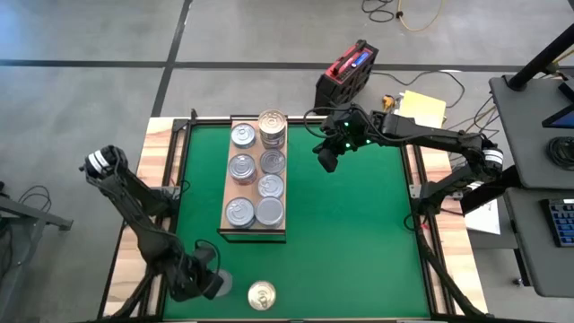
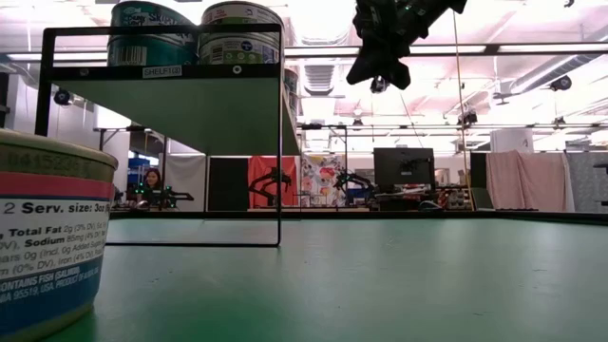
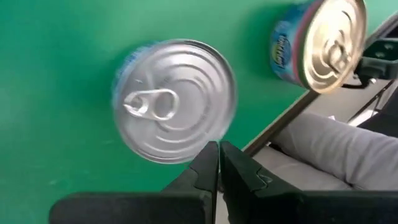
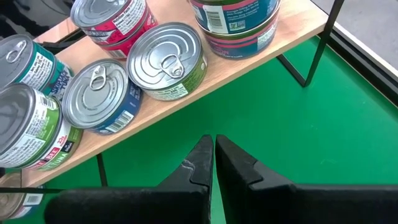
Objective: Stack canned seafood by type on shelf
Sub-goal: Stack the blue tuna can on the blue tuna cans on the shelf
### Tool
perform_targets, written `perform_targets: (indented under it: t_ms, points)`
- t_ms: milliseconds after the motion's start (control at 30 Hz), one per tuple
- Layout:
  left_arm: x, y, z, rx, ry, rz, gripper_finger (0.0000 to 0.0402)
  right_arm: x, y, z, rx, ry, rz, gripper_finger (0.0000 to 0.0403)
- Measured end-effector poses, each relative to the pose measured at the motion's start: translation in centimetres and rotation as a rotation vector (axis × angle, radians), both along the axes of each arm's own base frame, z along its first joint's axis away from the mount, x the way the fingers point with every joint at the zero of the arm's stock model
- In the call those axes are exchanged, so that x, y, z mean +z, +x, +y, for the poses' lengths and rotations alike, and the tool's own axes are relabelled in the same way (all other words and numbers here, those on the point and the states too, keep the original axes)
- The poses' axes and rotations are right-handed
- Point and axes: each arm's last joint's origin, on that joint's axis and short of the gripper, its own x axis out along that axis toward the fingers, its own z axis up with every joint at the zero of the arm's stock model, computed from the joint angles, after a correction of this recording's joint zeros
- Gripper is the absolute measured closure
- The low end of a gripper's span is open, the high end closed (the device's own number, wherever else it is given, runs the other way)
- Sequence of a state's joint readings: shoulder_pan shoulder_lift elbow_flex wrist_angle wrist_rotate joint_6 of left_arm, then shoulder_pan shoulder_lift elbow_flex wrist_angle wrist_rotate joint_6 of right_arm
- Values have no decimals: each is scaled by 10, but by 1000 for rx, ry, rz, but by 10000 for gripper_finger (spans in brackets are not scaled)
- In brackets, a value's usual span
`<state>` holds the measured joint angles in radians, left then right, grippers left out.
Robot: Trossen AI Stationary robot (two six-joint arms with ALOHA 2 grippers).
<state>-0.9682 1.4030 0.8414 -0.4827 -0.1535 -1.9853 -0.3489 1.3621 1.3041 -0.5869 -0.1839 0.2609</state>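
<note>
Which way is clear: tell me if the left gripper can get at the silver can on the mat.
Probably yes. The left gripper is shut just beside the silver can, nothing between; it must open first.

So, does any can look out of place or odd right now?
Yes. Two cans are off the shelf, down on the green mat: a gold-lidded can at the near edge and a silver-lidded can under the shut left pincer. Nothing looks spilled, tipped or dented.

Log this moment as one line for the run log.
left gripper: shut, above silver-lid can | right gripper: shut, empty, beside shelf | gold-lid can: on mat
</note>
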Motion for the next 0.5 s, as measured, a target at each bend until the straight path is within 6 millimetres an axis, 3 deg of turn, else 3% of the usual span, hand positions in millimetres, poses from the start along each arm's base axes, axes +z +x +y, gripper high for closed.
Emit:
perform_targets:
  t_ms: [267,500]
  points:
    - [-17,-12,16,39,-57,158,397,0,1,3,1,11,-1,394]
    - [-23,-13,17,58,-51,182,321,0,1,3,-8,21,-2,394]
